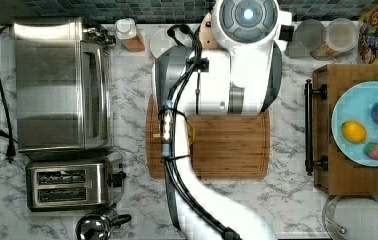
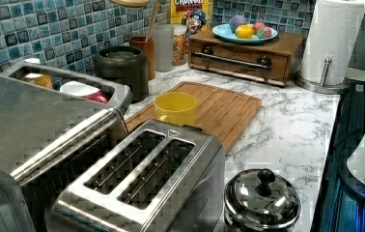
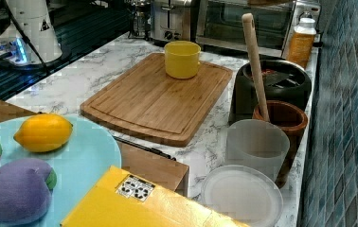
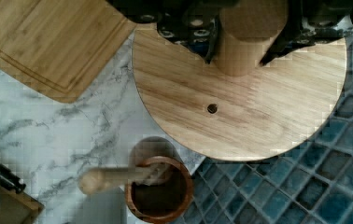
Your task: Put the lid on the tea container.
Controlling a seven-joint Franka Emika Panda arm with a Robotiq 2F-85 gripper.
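Cutting board (image 3: 156,97): middle of the right view, flat on the counter (image 3: 73,80).
Cup (image 3: 182,58): on the board's far end.
Tea container (image 3: 272,87): right of the board in the right view.
Jar (image 3: 286,125): just in front of the container, a stick (image 3: 254,61) standing in it.
Lid (image 4: 240,98): upper centre of the wrist view, above the jar, its knob between the gripper's (image 4: 247,39) fingers.
Plate (image 3: 85,156): lower left of the right view, fruit on it.

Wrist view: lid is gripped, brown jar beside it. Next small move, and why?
Probably lower the wooden lid nearly straight down onto the tea container. The gripper is shut on the lid's knob, the brown jar with its wooden stick stands clear of its edge, and the black canister stands open beneath the lid.
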